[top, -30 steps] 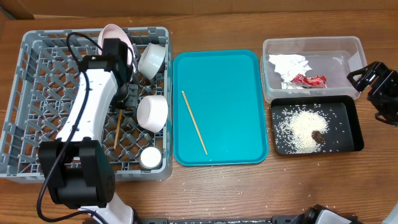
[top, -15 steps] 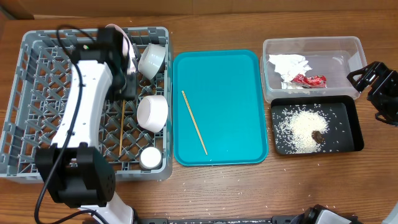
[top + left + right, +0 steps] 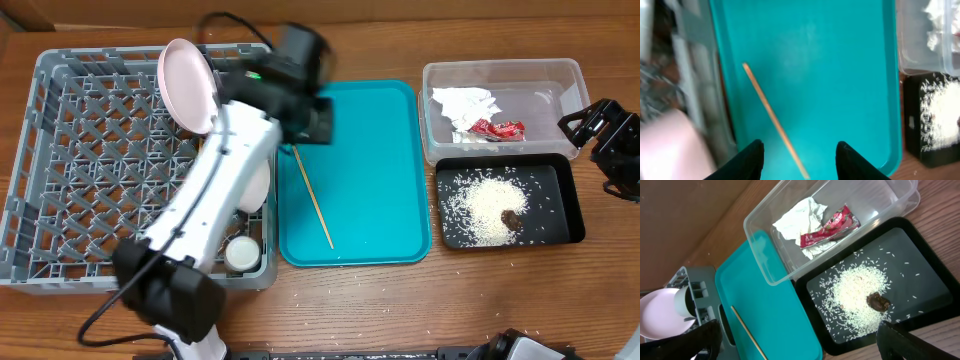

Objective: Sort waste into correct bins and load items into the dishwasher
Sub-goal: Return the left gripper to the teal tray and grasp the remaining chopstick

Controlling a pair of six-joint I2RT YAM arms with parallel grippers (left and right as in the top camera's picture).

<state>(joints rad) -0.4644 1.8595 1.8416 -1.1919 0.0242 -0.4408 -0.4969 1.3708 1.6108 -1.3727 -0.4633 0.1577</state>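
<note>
My left gripper [image 3: 312, 124] hovers over the upper left of the teal tray [image 3: 372, 170]. In the left wrist view it [image 3: 799, 145] is open and empty, with a wooden chopstick [image 3: 771, 116] lying on the tray below the gap. The grey dishwasher rack [image 3: 80, 150] holds a pink plate [image 3: 188, 85], a white cup [image 3: 241, 253] and a bowl [image 3: 260, 187] half hidden by my arm. The clear tub [image 3: 545, 95] contains a napkin [image 3: 465, 102] and a red wrapper [image 3: 498, 128]. Rice [image 3: 485, 205] and a brown lump [image 3: 510, 218] lie in the black tray [image 3: 565, 205]. My right gripper [image 3: 608, 138] is open beside both bins.
The teal tray sits between the rack and the bins, with the chopstick [image 3: 312, 197] slanting across its left half. My left arm stretches from the front edge over the rack's right side. A few rice grains dot the wooden table [image 3: 400, 300].
The left gripper opened and left a chopstick in the rack. It then swung right, out of the rack and over the teal tray. The right arm stayed still.
</note>
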